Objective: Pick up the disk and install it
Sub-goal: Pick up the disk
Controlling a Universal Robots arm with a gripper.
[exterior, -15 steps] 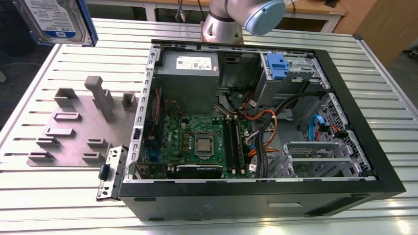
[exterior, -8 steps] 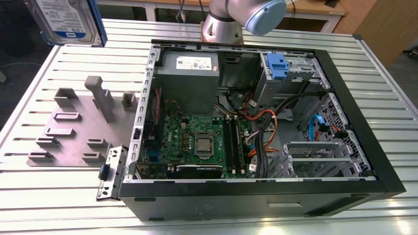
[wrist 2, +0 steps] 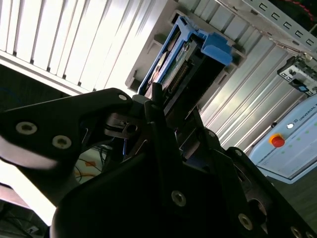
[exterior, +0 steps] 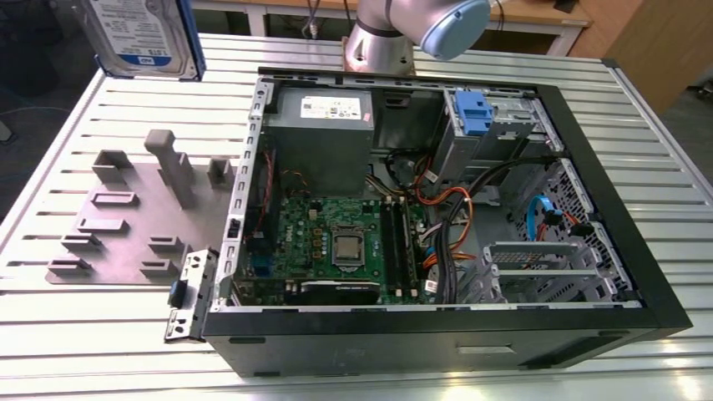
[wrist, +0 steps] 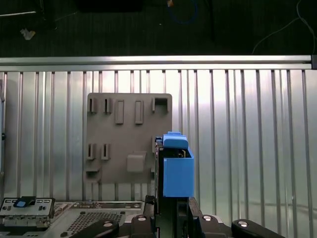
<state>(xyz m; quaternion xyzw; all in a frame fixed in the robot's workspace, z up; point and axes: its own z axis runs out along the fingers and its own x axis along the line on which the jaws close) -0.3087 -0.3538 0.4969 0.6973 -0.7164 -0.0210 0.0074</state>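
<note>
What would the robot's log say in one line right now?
hand: shut on disk | disk: held in the air, outside computer case | computer case: open | install: not yet done

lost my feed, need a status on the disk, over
Gripper shut on the disk. Disk in the air over the slatted table, near the grey fixture plate, outside the open computer case. Not installed yet.

**What sits around me: an open case and a grey plate**

On the slatted counter [exterior: 100,334] I see an open computer case [exterior: 390,342], its motherboard [exterior: 334,242] exposed. A grey slotted fixture plate [exterior: 123,225] lies just beside it, toward the exterior view's left.
</note>
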